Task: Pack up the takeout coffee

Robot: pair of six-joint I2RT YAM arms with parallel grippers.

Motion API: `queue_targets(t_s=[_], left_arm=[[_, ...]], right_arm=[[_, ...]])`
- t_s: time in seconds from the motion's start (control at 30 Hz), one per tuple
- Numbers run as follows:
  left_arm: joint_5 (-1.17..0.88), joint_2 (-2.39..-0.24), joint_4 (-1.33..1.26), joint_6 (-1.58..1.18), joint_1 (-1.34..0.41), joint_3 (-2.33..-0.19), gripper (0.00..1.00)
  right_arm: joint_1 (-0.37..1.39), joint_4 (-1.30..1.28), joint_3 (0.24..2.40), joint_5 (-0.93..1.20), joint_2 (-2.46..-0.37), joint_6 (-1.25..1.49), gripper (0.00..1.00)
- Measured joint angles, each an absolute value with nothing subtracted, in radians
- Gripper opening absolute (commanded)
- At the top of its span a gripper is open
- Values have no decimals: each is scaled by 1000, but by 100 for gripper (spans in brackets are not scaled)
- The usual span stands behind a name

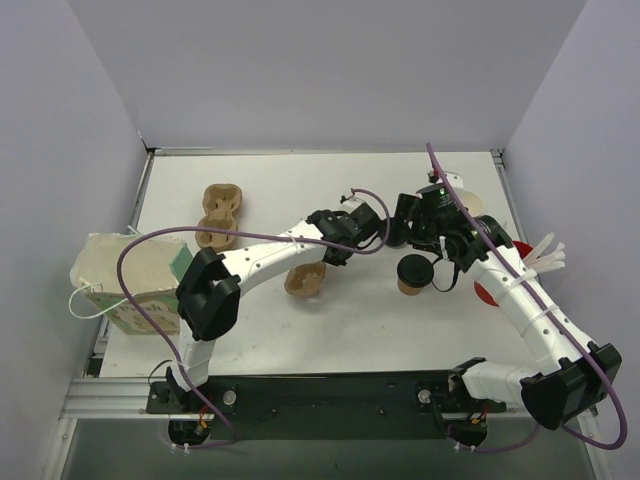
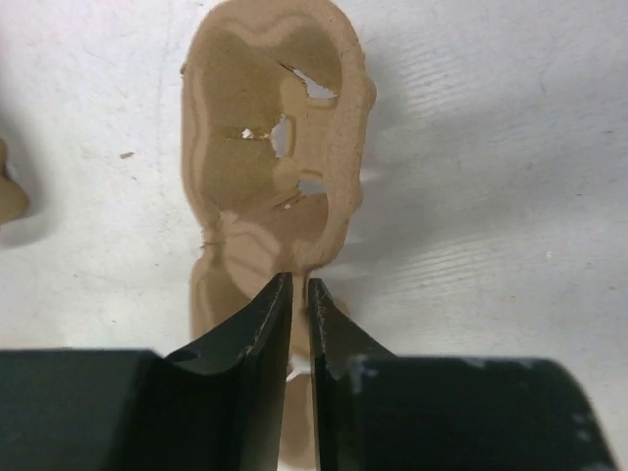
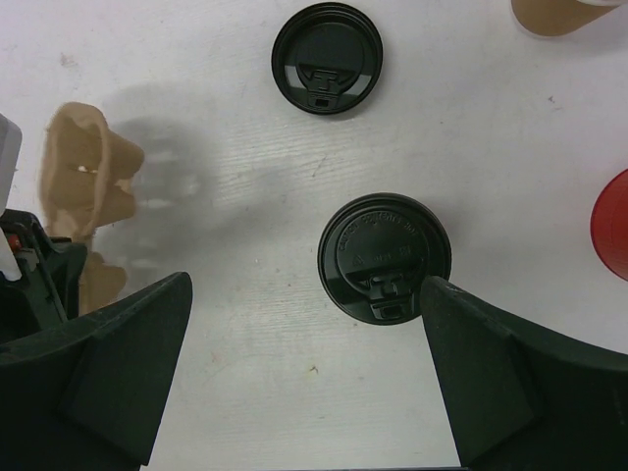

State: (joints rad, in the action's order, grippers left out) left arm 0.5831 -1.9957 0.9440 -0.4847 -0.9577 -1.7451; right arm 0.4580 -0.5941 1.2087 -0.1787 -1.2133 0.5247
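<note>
From above, we see the coffee (image 1: 413,270) standing upright on the table (image 1: 350,330), right of centre, with its black lid on. The right gripper (image 1: 432,262) hangs over it, a little to its far side. The left gripper (image 1: 328,255) is down at a carrier (image 1: 303,281) near the middle. A second carrier (image 1: 220,215) lies well apart toward the far left, and a bag (image 1: 125,285) sits at the table's left edge.

In the left wrist view, the fingers (image 2: 255,334) stand nearly together with only a slit between them, and the carrier's near rim runs into that slit. Whether they pinch it we cannot tell.

In the right wrist view, the jaws are spread wide and hold nothing. The coffee shows from above in the gap between them, close to the right-hand finger (image 3: 491,383). That finger's tip overlaps the lid's edge in the picture, and whether they touch we cannot tell. A second black lid (image 3: 327,57) lies farther off, and a red thing (image 3: 613,221) shows at the right edge.
</note>
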Motion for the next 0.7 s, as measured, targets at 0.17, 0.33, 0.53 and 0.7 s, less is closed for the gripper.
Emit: queue_targets(t_s=[0.17, 0.33, 0.53, 0.7], left_arm=[[525, -1994, 909, -508, -960, -1719, 38], [465, -1982, 895, -513, -952, -1683, 41], [371, -1865, 886, -509, -870, -1657, 42], [315, -1678, 853, -512, -729, -1657, 43]], right_arm=[[458, -595, 1204, -179, -1213, 527, 95], [458, -593, 1204, -176, -1213, 523, 95], [458, -523, 1198, -67, -1216, 463, 91], [475, -397, 1182, 115, -1286, 334, 91]])
